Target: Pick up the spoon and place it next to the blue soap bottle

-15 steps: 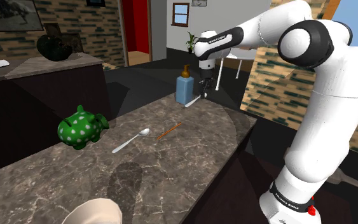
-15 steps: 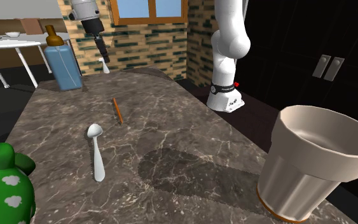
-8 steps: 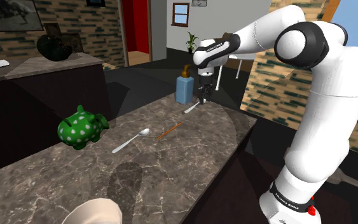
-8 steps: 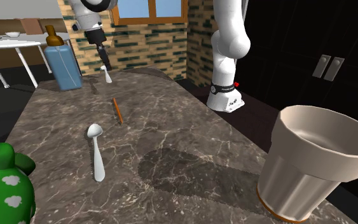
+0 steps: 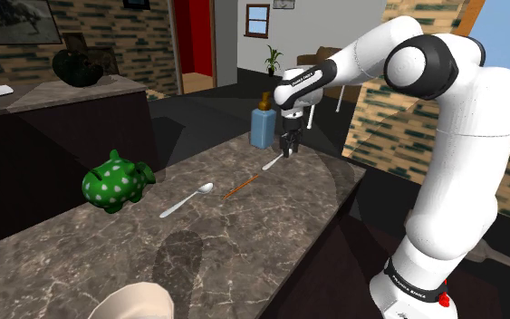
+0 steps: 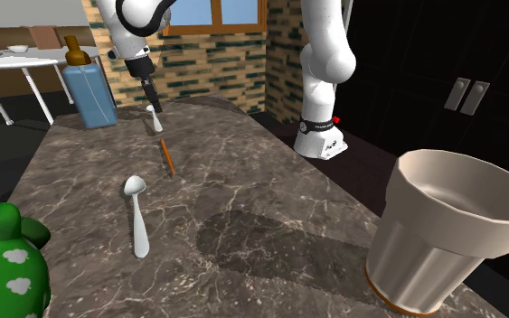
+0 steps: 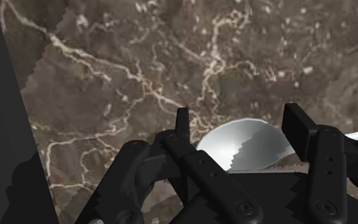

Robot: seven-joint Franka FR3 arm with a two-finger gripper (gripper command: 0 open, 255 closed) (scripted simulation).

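While jaws clasp glossy rounded spoon (image 7: 247,141), veined brown marble counter (image 7: 171,63) beneath

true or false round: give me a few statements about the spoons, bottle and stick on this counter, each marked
1. The gripper clasps a spoon: true.
2. A second spoon lies on the counter near the green pig: true.
3. The blue bottle lies on its side: false, it stands upright.
4. The stick leans on the blue bottle: false, it lies flat on the counter, apart from it.
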